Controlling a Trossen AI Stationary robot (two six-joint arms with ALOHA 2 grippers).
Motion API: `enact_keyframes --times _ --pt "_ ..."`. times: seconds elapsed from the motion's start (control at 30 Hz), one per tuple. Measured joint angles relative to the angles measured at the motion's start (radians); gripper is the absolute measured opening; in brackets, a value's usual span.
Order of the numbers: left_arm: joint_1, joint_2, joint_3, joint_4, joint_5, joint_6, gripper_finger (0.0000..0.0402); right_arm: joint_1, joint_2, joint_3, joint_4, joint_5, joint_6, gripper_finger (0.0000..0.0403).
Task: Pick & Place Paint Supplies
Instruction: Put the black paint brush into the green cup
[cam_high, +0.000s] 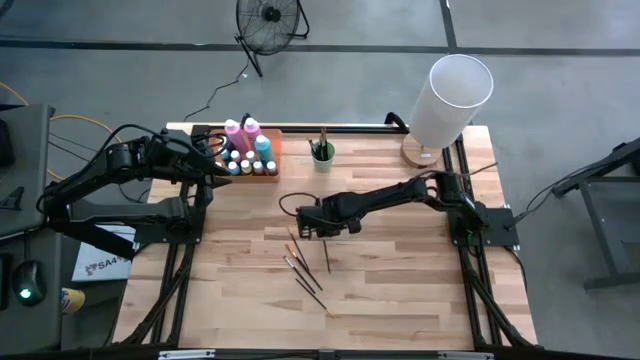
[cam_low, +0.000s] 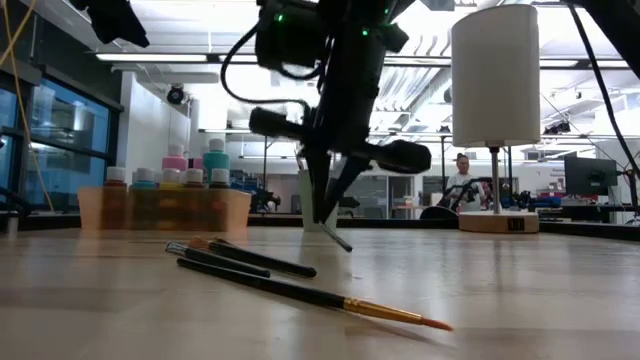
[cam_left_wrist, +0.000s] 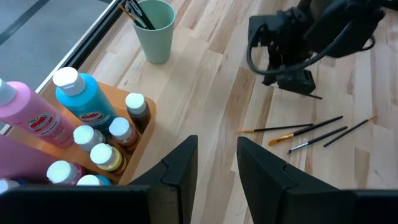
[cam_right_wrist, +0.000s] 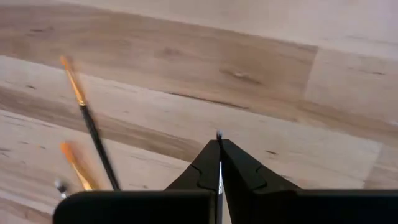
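Note:
My right gripper (cam_high: 312, 228) (cam_low: 326, 205) stands over the table's middle, pointing down and shut on a thin dark brush (cam_low: 338, 237). Several more brushes (cam_high: 305, 270) (cam_low: 260, 265) (cam_left_wrist: 311, 134) lie flat on the wood just nearer than it. Small paint bottles with pale caps and taller pink and blue bottles (cam_high: 248, 148) (cam_left_wrist: 81, 102) stand in the orange tray (cam_high: 274, 162) at the far left. My left gripper (cam_left_wrist: 217, 165) (cam_high: 215, 165) hovers open beside the tray, touching nothing. My right gripper pinches the brush's thin handle (cam_right_wrist: 219, 169) between its two fingertips, coming from above and pointing steeply down. The brush slants down out of the fingers toward the table, with its lower end (cam_low: 348, 247) close to the wood. Whether that end touches, I cannot tell.
A green cup (cam_high: 322, 155) (cam_left_wrist: 155, 31) holding a few brushes stands behind the right gripper, next to the tray. A white lamp (cam_high: 455, 95) (cam_low: 495, 80) on a wooden base fills the far right corner. Bare wood lies to the near left and right.

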Motion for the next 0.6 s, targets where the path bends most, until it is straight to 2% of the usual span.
enact_keyframes --times 0.13,0.3,0.47,0.6 --pt "0.0 0.0 0.0 0.0 0.0 0.0 0.011 -0.005 -0.039 -0.001 -0.005 0.063 -0.012 0.0003" --pt "0.0 0.0 0.0 0.0 0.0 0.0 0.011 -0.03 -0.115 -0.001 -0.013 0.222 -0.061 0.0004" --pt "0.0 0.0 0.0 0.0 0.0 -0.007 0.011 -0.083 -0.23 0.0 0.0 0.441 -0.172 0.0004" --pt "0.0 0.0 0.0 0.0 -0.003 -0.008 0.011 -0.137 -0.315 0.001 0.083 0.64 -0.353 0.0004"
